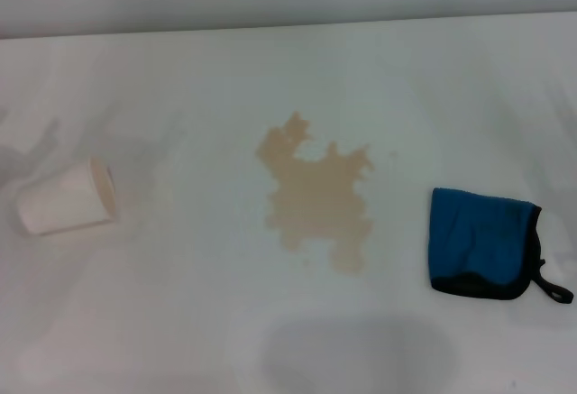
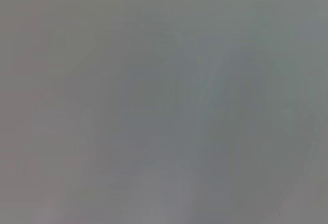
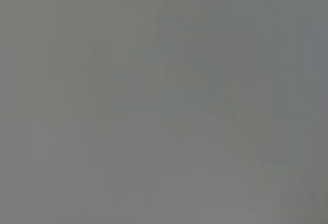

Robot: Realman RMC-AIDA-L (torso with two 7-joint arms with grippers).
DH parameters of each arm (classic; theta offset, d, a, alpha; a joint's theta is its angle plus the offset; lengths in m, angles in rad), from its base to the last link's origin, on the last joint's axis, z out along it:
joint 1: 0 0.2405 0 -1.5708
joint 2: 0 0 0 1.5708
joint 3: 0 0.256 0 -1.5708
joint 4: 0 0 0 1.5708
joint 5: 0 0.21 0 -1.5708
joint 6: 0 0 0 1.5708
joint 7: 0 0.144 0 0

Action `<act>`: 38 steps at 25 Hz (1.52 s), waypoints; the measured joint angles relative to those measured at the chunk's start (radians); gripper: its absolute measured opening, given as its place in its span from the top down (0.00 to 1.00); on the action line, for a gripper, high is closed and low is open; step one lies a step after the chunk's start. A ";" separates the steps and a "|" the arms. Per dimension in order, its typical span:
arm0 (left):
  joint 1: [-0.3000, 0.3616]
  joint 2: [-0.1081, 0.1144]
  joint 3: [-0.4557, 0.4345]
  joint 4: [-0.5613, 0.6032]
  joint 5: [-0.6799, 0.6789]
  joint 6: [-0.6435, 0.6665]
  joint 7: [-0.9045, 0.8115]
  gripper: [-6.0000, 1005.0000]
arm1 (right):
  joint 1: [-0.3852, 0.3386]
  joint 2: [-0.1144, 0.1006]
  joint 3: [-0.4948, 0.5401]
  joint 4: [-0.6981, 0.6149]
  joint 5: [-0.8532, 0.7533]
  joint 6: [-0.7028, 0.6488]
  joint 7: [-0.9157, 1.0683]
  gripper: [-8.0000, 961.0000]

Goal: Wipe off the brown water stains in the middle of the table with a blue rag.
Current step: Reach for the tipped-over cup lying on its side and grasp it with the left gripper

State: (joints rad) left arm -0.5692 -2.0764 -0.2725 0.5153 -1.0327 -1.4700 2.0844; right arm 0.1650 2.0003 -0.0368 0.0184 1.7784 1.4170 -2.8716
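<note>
From the head view we look down on the table (image 1: pixel 180 322), a plain white top that fills nearly the whole frame, its far edge running along the top of the picture.

At the left of the frame, a little below mid-height, we see a pale paper cup (image 1: pixel 68 198) lying on its side, its open mouth turned toward the right. It sits well apart from everything else.

Moving to the centre, we find the brown water stains (image 1: pixel 317 196): one pale tan splotch with lobed, jagged edges, stretching from just above mid-height down toward the lower middle. It looks undisturbed, with nothing touching it.

Further right, at the right side of the frame and slightly below mid-height, lies the blue rag (image 1: pixel 480 241), folded flat on the table. Its near and right edges are trimmed in black, and a short black loop strap (image 1: pixel 552 288) trails out from its lower right corner. The rag sits near the stain but clear of it, with bare table between them.

We see neither the left gripper nor the right gripper in the head view, and both wrist views give us only a blank grey field, so we cannot tell how their fingers stand or whether they hold anything.
</note>
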 joint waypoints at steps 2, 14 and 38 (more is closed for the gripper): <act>0.001 -0.001 0.000 -0.002 0.000 0.000 0.005 0.12 | 0.001 0.000 0.000 0.000 0.001 -0.001 0.000 0.09; 0.005 -0.002 0.001 -0.016 -0.009 0.000 0.018 0.12 | 0.004 0.000 0.000 -0.005 0.003 -0.013 0.000 0.09; 0.054 0.004 0.610 0.347 -0.007 0.005 -0.286 0.11 | 0.015 0.000 0.012 -0.003 0.004 -0.049 0.000 0.09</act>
State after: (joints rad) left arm -0.5152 -2.0727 0.3372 0.8626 -1.0396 -1.4651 1.7982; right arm 0.1801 2.0003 -0.0245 0.0156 1.7824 1.3684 -2.8716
